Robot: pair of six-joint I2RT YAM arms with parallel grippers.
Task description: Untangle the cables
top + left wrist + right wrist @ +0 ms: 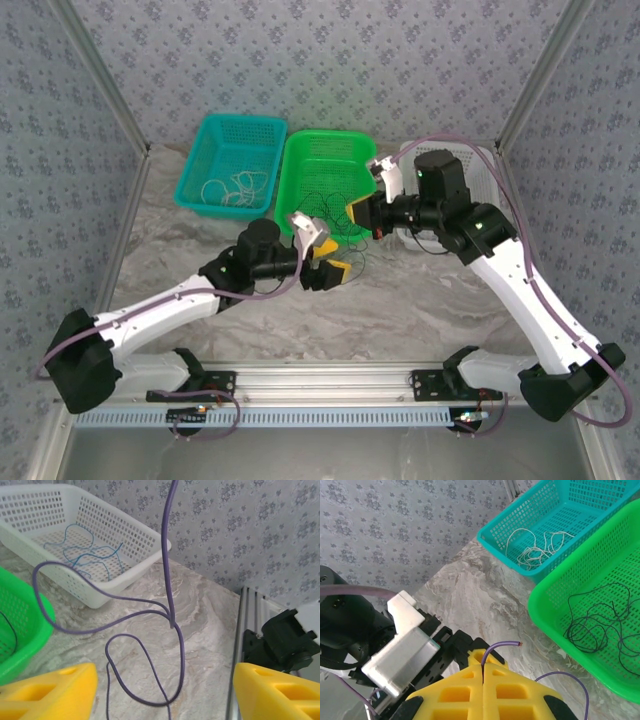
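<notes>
My right gripper (483, 662) is shut on a thin purple cable (503, 643), whose short end curls out above the yellow fingertips. That cable (168, 580) hangs down in loose crossing loops above the marble tabletop. My left gripper (162, 692) stands open well above the table, its yellow fingers (50, 692) wide on either side of the lowest loop without touching it. In the top view the left gripper (330, 262) sits just below the right gripper (358, 213), in front of the green basket. Blue cables (85, 552), black cables (595, 625) and whitish cables (535, 550) lie in separate baskets.
Three baskets stand in a row at the back: teal (190, 175), green (290, 190) and white (480, 165), the white one partly behind the right arm. An aluminium rail (245, 630) runs along the near table edge. Patterned walls close in the sides and back.
</notes>
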